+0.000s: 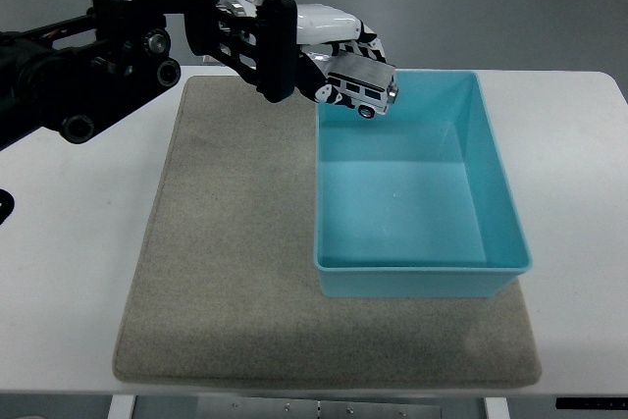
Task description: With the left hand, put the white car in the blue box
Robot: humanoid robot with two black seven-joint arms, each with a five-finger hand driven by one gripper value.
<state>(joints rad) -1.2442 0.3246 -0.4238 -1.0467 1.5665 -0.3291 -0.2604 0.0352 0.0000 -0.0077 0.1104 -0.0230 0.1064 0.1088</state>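
My left hand (339,51) is curled around the white car (362,88), a small white and grey toy jeep with dark windows. The car hangs in the air, tilted tail down, over the far left corner of the blue box (496,193). The box is an open light-blue tub and nothing lies inside it. My black left arm (108,56) reaches in from the left edge across the top of the mat. The right hand is out of the picture.
A beige mat (226,242) covers the middle of the white table (69,242), and the blue box stands on its right half. Grey floor lies beyond the table's far edge.
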